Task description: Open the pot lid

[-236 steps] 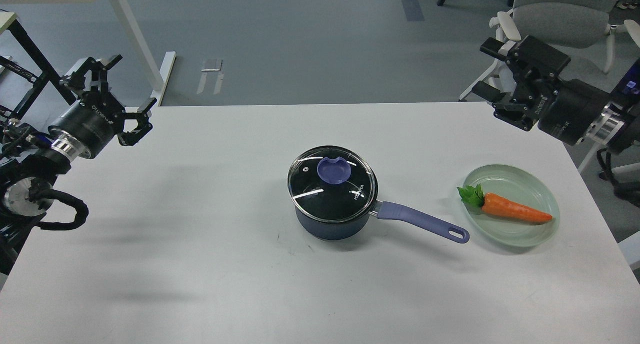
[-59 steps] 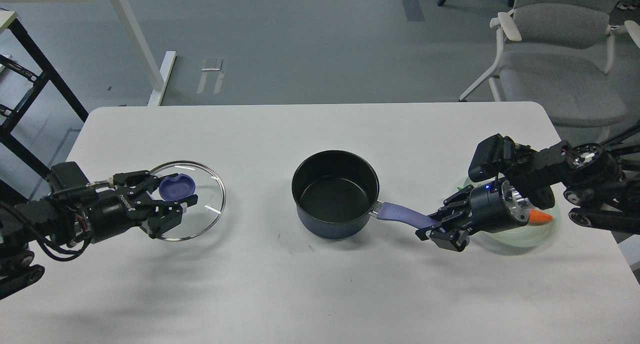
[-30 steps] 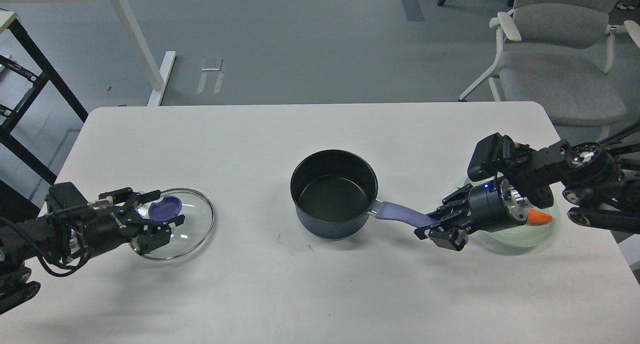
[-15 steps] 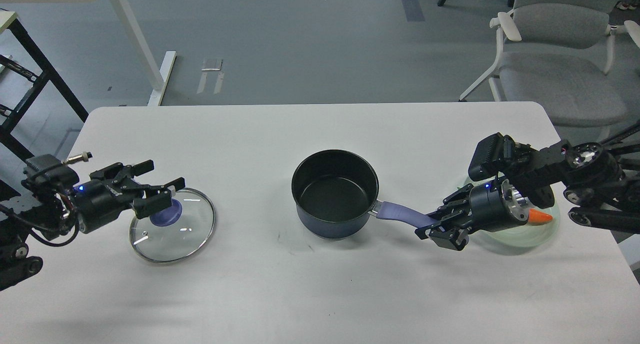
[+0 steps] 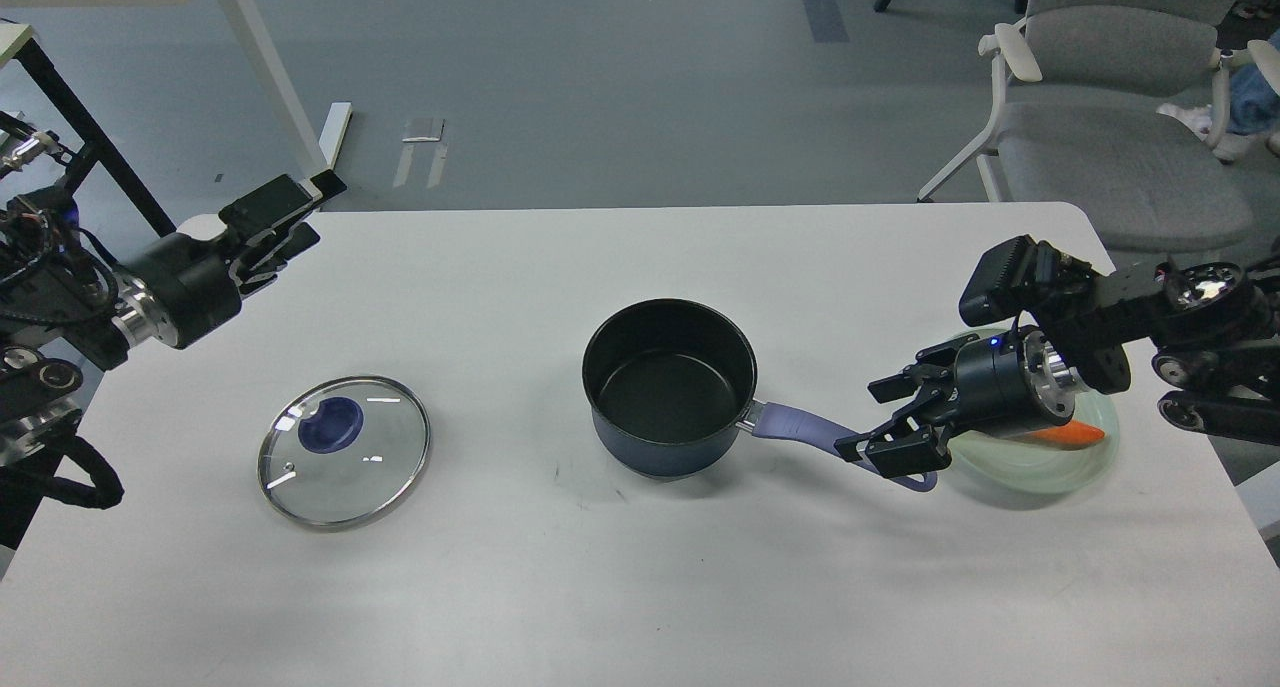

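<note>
The dark blue pot [image 5: 668, 387] stands open in the middle of the white table, its purple handle [image 5: 800, 429] pointing right. The glass lid [image 5: 344, 449] with a purple knob [image 5: 330, 425] lies flat on the table at the left, apart from the pot. My left gripper [image 5: 300, 212] is raised at the far left edge of the table, well away from the lid, open and empty. My right gripper [image 5: 857, 420] is at the end of the handle with its jaws spread, not clamped on it.
A pale green plate [image 5: 1085, 467] with an orange carrot [image 5: 1078, 434] sits right of the handle, partly hidden behind my right wrist. A grey office chair [image 5: 1110, 137] stands beyond the table's far right corner.
My left gripper has let go of the lid's knob and risen up and back to the left. My right gripper has opened off the pot handle. The lid rests where it was set.
</note>
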Available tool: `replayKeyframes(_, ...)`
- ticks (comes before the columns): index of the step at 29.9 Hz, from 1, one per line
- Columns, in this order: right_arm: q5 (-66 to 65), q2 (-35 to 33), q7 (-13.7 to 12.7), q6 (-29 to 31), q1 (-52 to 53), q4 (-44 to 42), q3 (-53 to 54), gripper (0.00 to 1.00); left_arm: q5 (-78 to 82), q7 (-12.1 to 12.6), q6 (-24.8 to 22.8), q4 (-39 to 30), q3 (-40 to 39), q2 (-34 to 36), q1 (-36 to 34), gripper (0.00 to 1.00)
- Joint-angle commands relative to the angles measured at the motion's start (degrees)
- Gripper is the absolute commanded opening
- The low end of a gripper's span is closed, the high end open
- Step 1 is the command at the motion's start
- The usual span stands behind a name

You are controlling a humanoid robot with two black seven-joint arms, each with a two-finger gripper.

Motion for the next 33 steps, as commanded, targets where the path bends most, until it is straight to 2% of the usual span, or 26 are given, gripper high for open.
replayKeyframes(1,5.0,-1.6,0.0,-0.2,2.3,0.1,1.3,0.97,-4.5,0.0,-1.0,0.1,-1.3,-0.1,0.1,0.99)
replayKeyframes(6,22.7,-4.6,0.0,-0.4,1.1,-0.7,9.1,0.97,-18.8,0.0,-2.4,0.8,-1.9,-0.9,0.2,0.99)
replayKeyframes(10,41.0,-7.0,0.0,-1.5,-4.9,-1.6,17.4,0.97,-24.4,0.0,-1.7,1.3,-1.9,-2.2,0.2,0.99)
replayKeyframes(15,56.6,-6.2,0.0,-4.3,-19.8,-6.9,34.1,0.98,-25.4,0.0,-1.7,2.3,-4.0,-5.7,0.3,0.99)
replayKeyframes(20,69.3,-2.3,0.0,-4.3,-35.4,-10.4,52.3,0.98,-30.6,0.0,-2.4,7.8,-7.8,-12.4,0.9,0.99)
replayKeyframes(25,75.1,5.3,0.0,-4.3,-44.0,-17.2,62.3,0.98,-36.1,0.0,-3.8,12.6,-8.3,-17.5,1.9,0.99)
replayKeyframes(30,75.5,9.8,0.0,-3.3,-48.5,-20.1,67.8,0.99,-36.4,0.0,-11.8,18.4,-14.3,-22.5,5.5,0.99)
replayKeyframes(31,75.5,10.1,0.0,-3.1,-49.0,-20.2,68.7,0.99,-36.5,0.6,-13.0,19.3,-15.6,-23.2,6.1,0.99)
replayKeyframes(33,75.5,11.2,0.0,-1.8,-49.7,-20.5,70.2,0.99,-36.6,3.2,-14.3,20.6,-17.6,-24.5,7.5,0.99)
